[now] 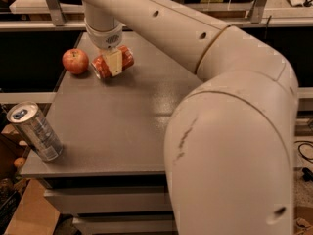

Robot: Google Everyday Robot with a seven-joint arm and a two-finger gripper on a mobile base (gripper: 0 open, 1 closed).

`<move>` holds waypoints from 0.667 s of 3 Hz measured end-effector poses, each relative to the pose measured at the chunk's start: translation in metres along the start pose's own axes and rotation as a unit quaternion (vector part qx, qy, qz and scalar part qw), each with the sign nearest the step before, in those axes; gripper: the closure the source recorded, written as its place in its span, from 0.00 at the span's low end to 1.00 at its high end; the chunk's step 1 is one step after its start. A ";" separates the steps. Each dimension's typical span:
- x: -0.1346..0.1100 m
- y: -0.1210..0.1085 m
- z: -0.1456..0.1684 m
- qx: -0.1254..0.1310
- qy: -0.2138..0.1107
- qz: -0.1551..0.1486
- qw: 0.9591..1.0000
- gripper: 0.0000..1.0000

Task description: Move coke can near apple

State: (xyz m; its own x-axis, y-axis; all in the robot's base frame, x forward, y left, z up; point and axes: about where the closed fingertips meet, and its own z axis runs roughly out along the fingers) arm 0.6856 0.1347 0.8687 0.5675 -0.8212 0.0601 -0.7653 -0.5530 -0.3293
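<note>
The coke can (124,58), red-orange with a silver end, lies on its side in my gripper (113,62), which is shut across its middle. One pale finger (114,61) shows over the can's front. The can is at the far left of the grey table (122,126), just right of the red apple (75,61), with a small gap between them. I cannot tell whether the can rests on the table or hangs just above it. My big white arm reaches in from the lower right and fills much of the view.
A taller silver-and-blue can (35,130) stands tilted at the table's front left corner. A cardboard box (27,212) lies on the floor at the lower left. A shelf edge runs behind the table.
</note>
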 end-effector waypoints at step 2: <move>0.002 -0.024 0.009 0.011 -0.012 0.019 1.000 0.83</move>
State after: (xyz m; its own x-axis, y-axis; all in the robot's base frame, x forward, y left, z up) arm 0.7078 0.1481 0.8687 0.5464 -0.8372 0.0243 -0.7793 -0.5188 -0.3516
